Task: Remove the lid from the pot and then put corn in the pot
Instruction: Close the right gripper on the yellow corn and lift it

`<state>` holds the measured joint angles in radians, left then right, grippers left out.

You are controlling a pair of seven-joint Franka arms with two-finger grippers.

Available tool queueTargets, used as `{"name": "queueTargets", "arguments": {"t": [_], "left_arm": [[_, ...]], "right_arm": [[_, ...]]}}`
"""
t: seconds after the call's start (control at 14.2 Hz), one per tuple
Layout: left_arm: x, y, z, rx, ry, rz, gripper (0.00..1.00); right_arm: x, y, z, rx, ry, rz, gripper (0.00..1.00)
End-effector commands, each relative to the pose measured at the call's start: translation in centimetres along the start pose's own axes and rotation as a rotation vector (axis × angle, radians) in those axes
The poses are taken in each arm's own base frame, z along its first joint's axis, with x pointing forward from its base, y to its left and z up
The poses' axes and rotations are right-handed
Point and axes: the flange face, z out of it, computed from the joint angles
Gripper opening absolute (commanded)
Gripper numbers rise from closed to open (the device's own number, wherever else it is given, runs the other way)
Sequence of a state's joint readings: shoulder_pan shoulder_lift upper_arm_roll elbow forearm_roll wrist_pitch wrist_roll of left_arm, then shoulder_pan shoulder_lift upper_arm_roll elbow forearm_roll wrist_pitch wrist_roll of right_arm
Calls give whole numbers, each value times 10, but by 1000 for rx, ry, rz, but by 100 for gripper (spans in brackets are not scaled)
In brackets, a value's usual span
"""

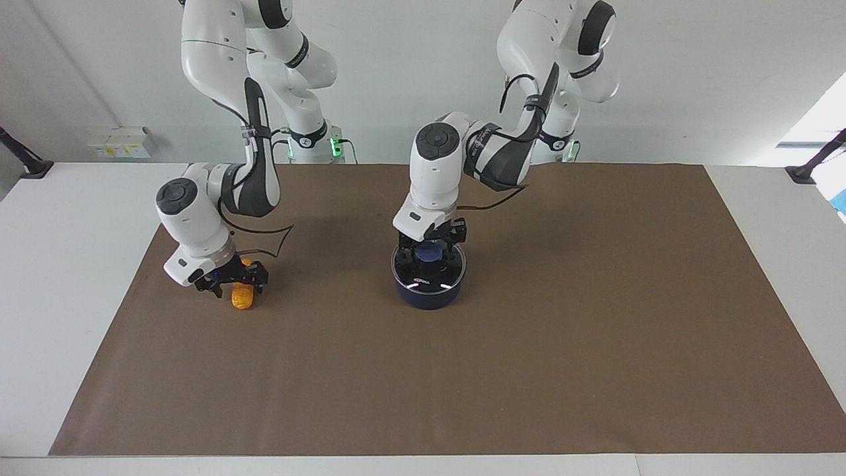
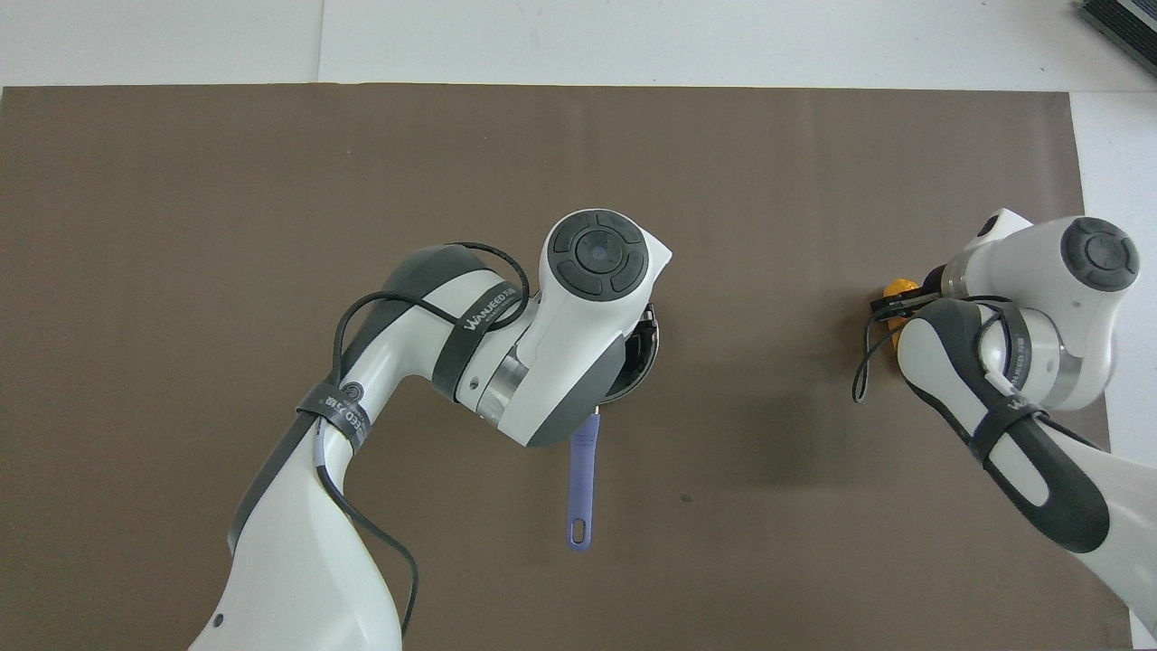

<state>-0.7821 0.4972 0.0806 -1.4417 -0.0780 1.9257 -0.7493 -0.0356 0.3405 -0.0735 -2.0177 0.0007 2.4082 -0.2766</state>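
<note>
The dark blue pot (image 1: 429, 296) stands mid-mat with the glass lid (image 1: 429, 277) on it. Its long handle (image 2: 581, 479) points toward the robots. My left gripper (image 1: 430, 259) is down at the lid's blue knob (image 1: 429, 253); in the overhead view the arm hides it, and only a bit of the pot's rim (image 2: 644, 348) shows. The yellow-orange corn (image 1: 241, 295) lies on the mat toward the right arm's end, also in the overhead view (image 2: 897, 289). My right gripper (image 1: 239, 285) is low over the corn, open, one finger on each side of it.
A brown mat (image 1: 529, 370) covers most of the white table (image 1: 79, 251). A small white box (image 1: 122, 142) sits at the table's edge nearest the robots. Black stands (image 1: 26, 165) (image 1: 809, 165) are at the table's corners nearest the robots.
</note>
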Motion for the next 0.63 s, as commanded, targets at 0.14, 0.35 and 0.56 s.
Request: {"name": "queueTargets", "arguments": {"t": [0.14, 0.35, 0.56], "left_arm": [[4, 4, -6, -18, 11, -18, 88], [6, 4, -5, -26, 18, -46, 81], [5, 4, -6, -28, 18, -45, 46]], "right_arm": [[3, 0, -1, -1, 13, -39, 0], [9, 2, -10, -1, 15, -39, 0], [23, 5, -47, 8, -7, -36, 0]]}}
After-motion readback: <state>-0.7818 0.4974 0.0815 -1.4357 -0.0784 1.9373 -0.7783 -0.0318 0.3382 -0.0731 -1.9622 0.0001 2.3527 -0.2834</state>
